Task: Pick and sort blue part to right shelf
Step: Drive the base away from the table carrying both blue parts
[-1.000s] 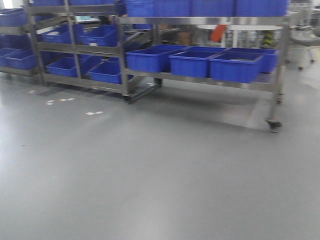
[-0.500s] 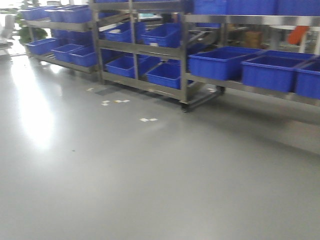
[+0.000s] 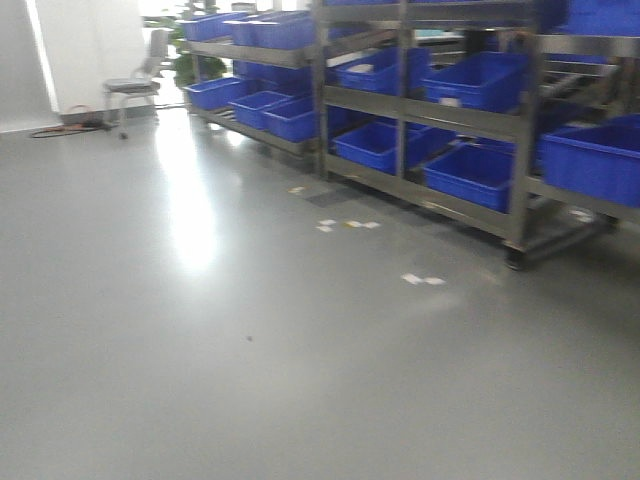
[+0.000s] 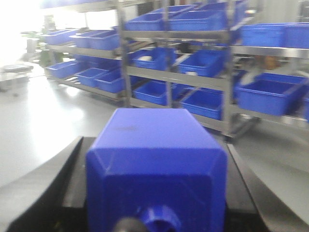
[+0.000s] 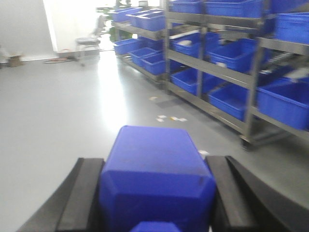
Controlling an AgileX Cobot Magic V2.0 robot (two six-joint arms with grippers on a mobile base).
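The picking half looks done and the sorting half has not begun. The left gripper (image 4: 154, 144) has its black fingers (image 4: 72, 183) drawn in against the sides of a blue bevelled plastic block (image 4: 154, 164). The right gripper (image 5: 154, 160) grips a second blue block (image 5: 154, 181) the same way. Both wrist views are blurred, but no gap shows between fingers and block on either arm, so I judge both held.

Each block is up in its gripper, well apart from the stainless-steel rack (image 3: 523, 170). None can be seen inside the large blue plastic tubs (image 3: 480, 80) on that rack. Bare grey floor (image 3: 200, 340) lies between the robot and the rack, with white tape marks (image 3: 422, 279) near the rack's foot. What remains, in my judgement, is to close on the rack, reach over a tub and release.

Against the earlier front views, the rack has slid toward the right edge. A second ago it spanned the whole upper picture, with a low row of three tubs at the right. Half a second ago its castor post stood right of the middle. Now that post is far right, and a grey chair (image 3: 130, 88) beyond the rack's far end has come into view. The front camera is swinging left, away from the rack.
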